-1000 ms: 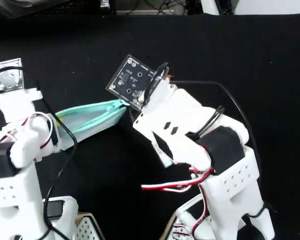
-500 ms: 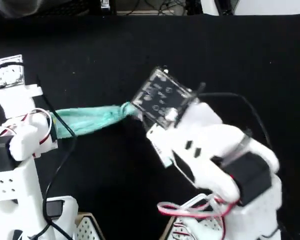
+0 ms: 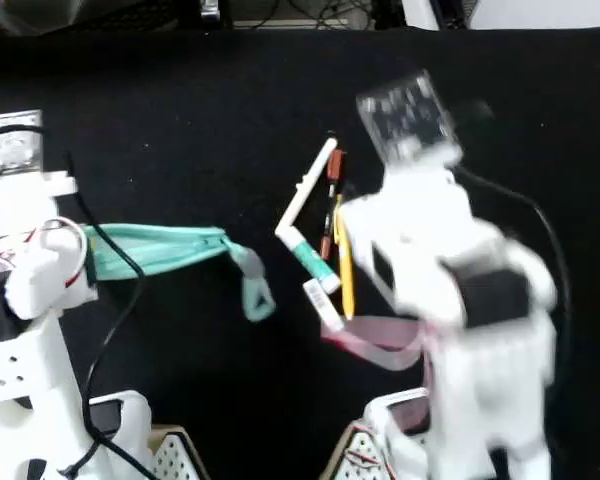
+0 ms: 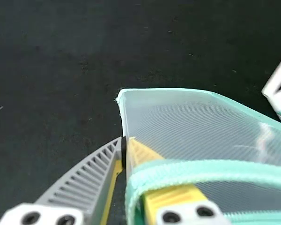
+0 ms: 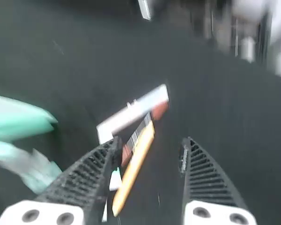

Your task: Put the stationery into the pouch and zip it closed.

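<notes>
My left gripper (image 4: 125, 151) is shut on the near end of the translucent teal-trimmed pouch (image 4: 201, 136), one grey and one yellow finger (image 4: 171, 204) clamping its edge. From above, the pouch (image 3: 155, 248) stretches right from the left arm, its strap (image 3: 254, 295) hanging loose above the table. The stationery lies in a bunch to its right: a white pen (image 3: 305, 193), a brown pen (image 3: 331, 200), a teal-capped marker (image 3: 310, 262) and a yellow pencil (image 3: 344, 272). My right gripper (image 5: 151, 143) hangs open above the pencil (image 5: 135, 164) and white pen (image 5: 131, 115), holding nothing.
The black cloth table (image 3: 180, 120) has free room at the back and far right. The right arm's white body (image 3: 440, 270) stands just right of the stationery. Both arm bases (image 3: 40, 420) sit at the front edge.
The right gripper let go of the pouch's far end and the arm swung back to the right, uncovering the stationery. The pouch end and strap now hang above the table.
</notes>
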Controlling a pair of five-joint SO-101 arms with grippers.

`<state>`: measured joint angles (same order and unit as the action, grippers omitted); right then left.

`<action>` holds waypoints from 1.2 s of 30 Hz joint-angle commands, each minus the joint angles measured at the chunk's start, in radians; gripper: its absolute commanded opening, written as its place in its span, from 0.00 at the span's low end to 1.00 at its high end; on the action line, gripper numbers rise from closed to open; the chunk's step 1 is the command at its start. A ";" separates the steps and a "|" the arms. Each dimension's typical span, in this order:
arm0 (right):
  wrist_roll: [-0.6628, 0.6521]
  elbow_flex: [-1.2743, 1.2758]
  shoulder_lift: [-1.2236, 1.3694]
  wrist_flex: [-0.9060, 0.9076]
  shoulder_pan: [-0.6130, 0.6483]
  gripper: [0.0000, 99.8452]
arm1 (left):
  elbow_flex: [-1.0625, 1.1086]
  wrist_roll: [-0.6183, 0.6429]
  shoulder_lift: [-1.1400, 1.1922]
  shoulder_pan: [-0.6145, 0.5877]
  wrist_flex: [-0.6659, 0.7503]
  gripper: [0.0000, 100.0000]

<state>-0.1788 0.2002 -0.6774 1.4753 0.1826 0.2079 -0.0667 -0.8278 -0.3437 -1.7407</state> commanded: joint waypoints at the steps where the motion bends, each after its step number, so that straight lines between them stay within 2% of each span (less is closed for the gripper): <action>1: -0.012 0.174 0.157 -0.098 -0.064 0.20 | -0.012 -0.012 -0.009 -0.068 0.020 0.03; 4: -0.075 0.286 0.260 -0.175 -0.032 0.20 | -0.012 -0.014 -0.009 -0.073 0.020 0.03; 11: -0.190 0.492 0.298 -0.184 0.089 0.20 | -0.012 -0.014 -0.009 -0.071 0.020 0.03; 14: -0.204 0.564 0.298 -0.218 0.167 0.20 | -0.012 -0.014 -0.009 -0.070 0.020 0.03; 18: -0.192 0.676 0.300 -0.368 0.222 0.20 | -0.010 -0.014 -0.009 -0.073 0.017 0.03; 22: -0.192 0.766 0.308 -0.499 0.224 0.19 | -0.010 -0.014 -0.009 -0.074 0.014 0.03; 25: -0.196 0.800 0.308 -0.535 0.226 0.15 | -0.010 -0.014 -0.009 -0.074 0.014 0.03; 28: -0.199 0.814 0.306 -0.522 0.230 0.10 | -0.010 -0.014 -0.009 -0.074 0.014 0.03; 31: -0.201 0.814 0.295 -0.477 0.212 0.01 | -0.010 -0.014 -0.009 -0.074 0.014 0.03; 36: -0.252 0.846 0.189 -0.394 0.121 0.01 | -0.010 -0.014 -0.009 -0.074 0.012 0.03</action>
<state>-0.3844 1.0334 -0.4135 1.0334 0.3560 0.2079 -0.0760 -0.8278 -0.4081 -1.7407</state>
